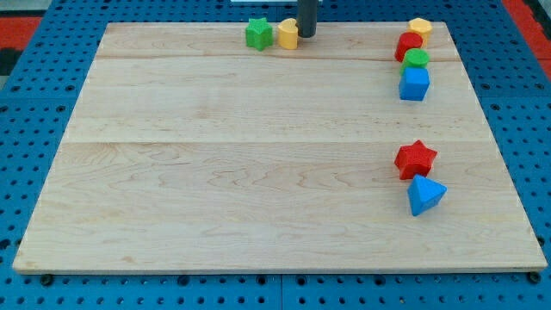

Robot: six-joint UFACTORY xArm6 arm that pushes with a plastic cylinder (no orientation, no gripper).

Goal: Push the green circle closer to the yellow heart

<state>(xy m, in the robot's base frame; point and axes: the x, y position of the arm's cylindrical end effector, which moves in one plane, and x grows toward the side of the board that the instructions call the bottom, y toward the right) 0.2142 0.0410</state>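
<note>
The bench [258,172] is a big board of light wood. You can see lines where long planks meet, running from the view's left to the view's right. Under the board and all around it is a blue sheet [34,52] full of small round holes. In the top corners of the view there is a bit of red, too small to tell what it is.

My tip [305,35] is at the view's top, near the middle. It is the low end of a dark rod. It sits just to the right of a yellow block [287,34], which may be the yellow heart, and it touches that block or nearly does. There is no end effector here that opens or shuts, only this rod, and it holds nothing.

A green star [258,34] stands just left of that yellow block.

The green circle [417,58] is far off at the view's top right, well apart from my tip. It sits in a tight row of blocks. Above it is a red block [408,45], and above that a yellow block with flat sides [420,27]. Below it, touching, is a blue block [414,84].

Lower on the right is a red star [416,159]. A blue triangle [425,195] sits just below it.
</note>
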